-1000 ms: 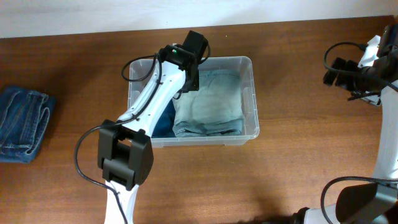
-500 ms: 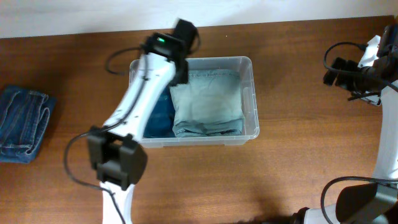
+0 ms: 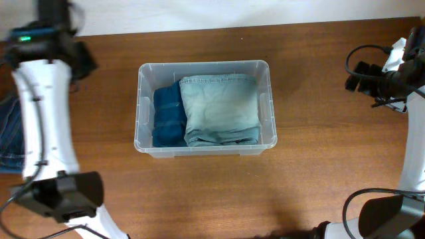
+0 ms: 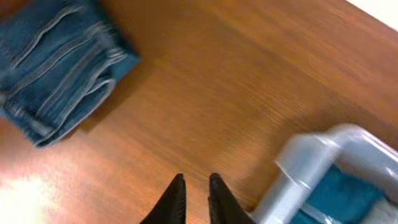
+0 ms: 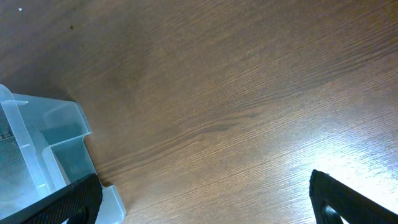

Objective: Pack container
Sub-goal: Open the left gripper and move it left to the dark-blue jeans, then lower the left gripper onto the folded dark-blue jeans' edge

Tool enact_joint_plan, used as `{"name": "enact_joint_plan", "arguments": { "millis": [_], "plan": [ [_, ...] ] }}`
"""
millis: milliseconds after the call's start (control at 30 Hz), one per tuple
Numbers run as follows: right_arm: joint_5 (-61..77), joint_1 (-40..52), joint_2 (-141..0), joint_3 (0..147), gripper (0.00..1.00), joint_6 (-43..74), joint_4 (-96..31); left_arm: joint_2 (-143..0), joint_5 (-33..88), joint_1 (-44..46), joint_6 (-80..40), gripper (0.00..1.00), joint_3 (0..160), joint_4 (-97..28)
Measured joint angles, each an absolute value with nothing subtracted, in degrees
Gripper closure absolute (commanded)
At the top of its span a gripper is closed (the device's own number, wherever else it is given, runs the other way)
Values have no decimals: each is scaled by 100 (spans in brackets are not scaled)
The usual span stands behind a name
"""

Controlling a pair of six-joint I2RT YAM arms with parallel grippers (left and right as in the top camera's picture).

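Far left on the table [image 3: 319,192] lies a folded pair of dark jeans [image 4: 56,68], seams and waistband showing in my left wrist view; from overhead my left arm [image 3: 40,119] crosses over most of it, leaving only a strip along the frame edge. My left jaws hang above bare wood between those jeans and the container [image 3: 202,64]. The two black fingers [image 4: 176,202] are pressed nearly together with only a sliver of table between them, and they pinch nothing. Overhead, that wrist is a blur near the table's back edge. A rounded corner of the container sits at the lower right of my left wrist view, with a patch of teal cloth showing behind its wall. The container itself stands mid-table, clear-walled, long side running left to right. Inside it are two folded pieces side by side, touching: a dark blue garment [image 3: 168,119] against the left wall, and a wider pair of pale jeans [image 3: 219,109] filling the rest, hem toward the back wall. Well to the right, near the table's edge, my right arm [image 3: 412,166] holds its wrist over bare wood, apart from the container. My right jaws are spread wide — one finger [image 5: 62,205] at the lower left of that view, the other at the lower right, nothing between them but table. The container's near corner shows at the left edge there.
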State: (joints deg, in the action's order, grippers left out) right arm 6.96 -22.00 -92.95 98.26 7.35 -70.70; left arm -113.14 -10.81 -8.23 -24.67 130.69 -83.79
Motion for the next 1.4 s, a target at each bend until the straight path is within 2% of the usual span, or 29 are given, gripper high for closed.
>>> {"name": "enact_joint_plan", "arguments": {
  "millis": [133,267,400,600,667,700,733,800,1100,1400],
  "plan": [
    [696,-2200,-9295,9826,1,738,-7070,-11314,-473,-1791,-2515,81,13052,-8429],
    [696,-2200,-9295,9826,1,733,-7070,-11314,-93,-2620,-2453,63,12956,-8497],
    [696,-2200,-9295,9826,1,735,-7067,-11314,54,-3218,-2084,39,12816,-8506],
    [696,-2200,-9295,9826,1,731,-7070,-11314,30,-3594,-1542,36,12656,-8350],
    [696,-2200,-9295,9826,1,735,-7070,-11314,-163,-3647,-1435,41,12582,-8208],
    [696,-2200,-9295,9826,1,735,-7070,-11314,-272,-3656,-1404,48,12534,-8125],
    [696,-2200,-9295,9826,1,731,-7070,-11314,-377,-3658,-1374,72,12464,-8029],
    [696,-2200,-9295,9826,1,735,-7070,-11314,-578,-3658,-1275,98,12300,-7828],
    [696,-2200,-9295,9826,1,733,-7070,-11314,-1256,-3658,-1079,100,11163,-6202],
    [696,-2200,-9295,9826,1,731,-7067,-11314,-1409,-3658,12,100,9524,-4014]
  ]
}}
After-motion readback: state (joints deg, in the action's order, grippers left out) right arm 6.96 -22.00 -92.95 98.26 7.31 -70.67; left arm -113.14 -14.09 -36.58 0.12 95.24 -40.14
